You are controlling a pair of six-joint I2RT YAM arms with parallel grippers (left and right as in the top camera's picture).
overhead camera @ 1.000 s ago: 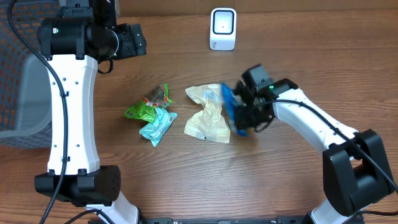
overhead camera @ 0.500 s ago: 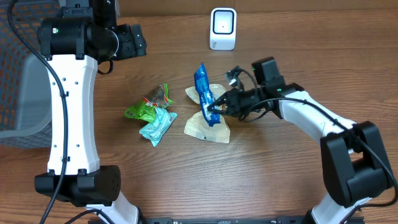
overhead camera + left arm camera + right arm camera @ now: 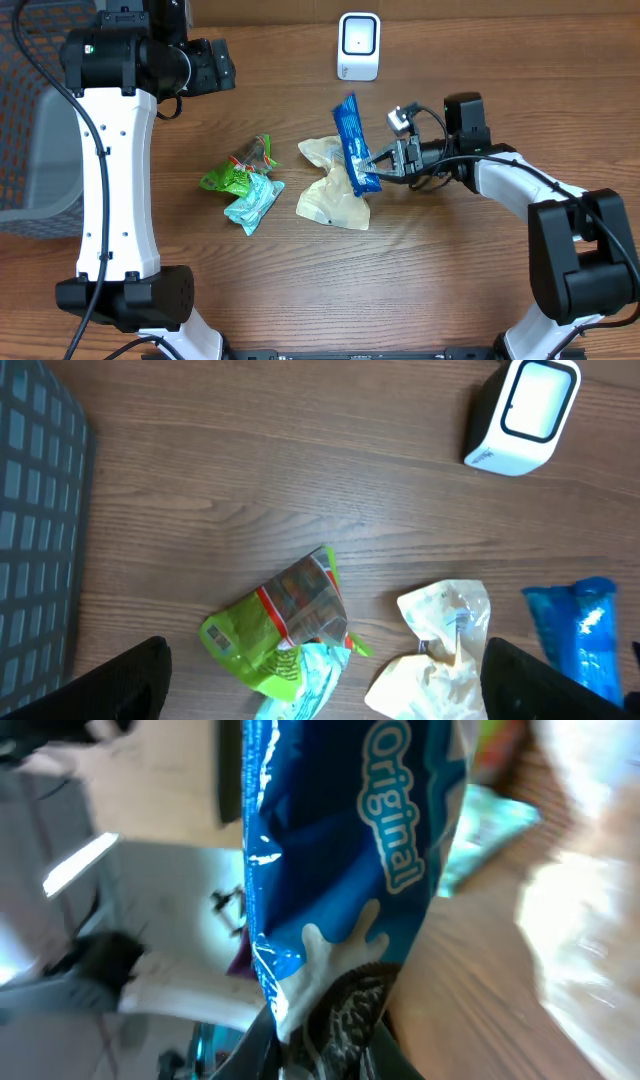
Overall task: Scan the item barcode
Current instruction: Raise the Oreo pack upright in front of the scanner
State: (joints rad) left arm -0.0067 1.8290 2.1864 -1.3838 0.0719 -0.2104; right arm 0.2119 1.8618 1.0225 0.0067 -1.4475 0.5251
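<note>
Far out to the side of the left claw [image 3: 340, 672] sits a grey mesh basket [image 3: 38, 150], at the edge of the wooden counter [image 3: 200, 270]. That claw hangs high over the counter with its two dark fingers [image 3: 135, 678] spread wide and nothing between them. Below it lie a green packet [image 3: 232, 175] and a teal packet [image 3: 252, 203], touching each other, and just past them, toward the right claw [image 3: 385, 165], a pale cream packet [image 3: 335, 192] lies crumpled on the wood. The blue cookie packet [image 3: 353, 140] is pinched at its lower end by the right claw, whose jaws are closed tight on it. The packet stands off the counter, tilted, with its long body reaching away from the claw toward the far side and partly over the cream packet. From the right wrist, its printed face shows the word "Original" and a cookie. The white scanner [image 3: 359, 46] stands upright well apart from the right claw, beyond the packet's upper end.
</note>
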